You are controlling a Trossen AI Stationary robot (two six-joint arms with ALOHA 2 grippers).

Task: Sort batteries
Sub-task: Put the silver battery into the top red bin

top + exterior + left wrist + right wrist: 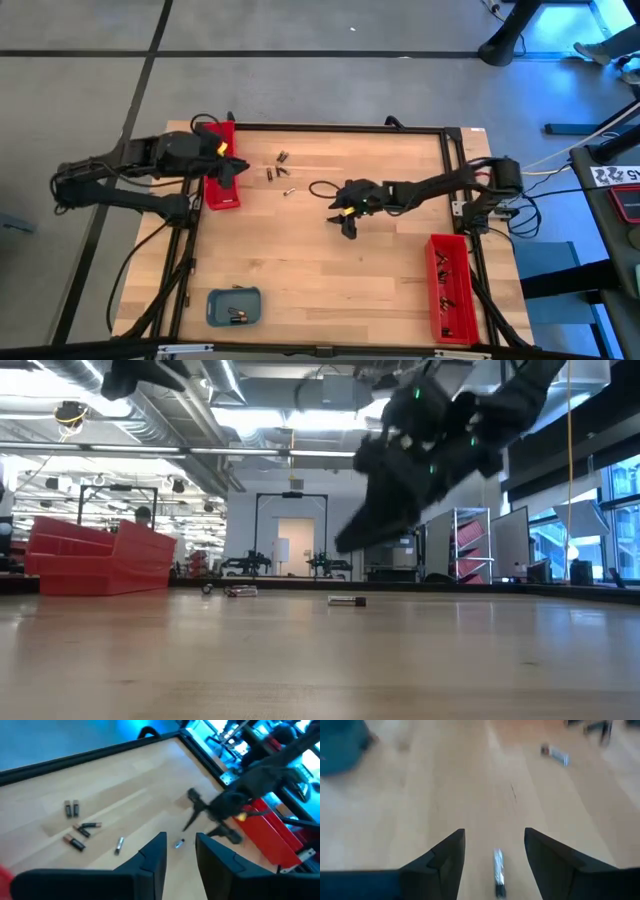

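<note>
Over the far-left red tray, the left gripper hung with jaws parted and nothing between them, a cluster of loose batteries just to its right. Mid-table, the right gripper stood released, straddling one battery that lay between its fingers. The pick step seemed in hand; next it likely needed lowering and closing. No writing was readable.

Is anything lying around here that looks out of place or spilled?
Yes. Several batteries lie loose at odd angles on the bare wooden table, outside the red trays and the small blue tray. One stray cell lies right between the right end effector's open fingers.
</note>
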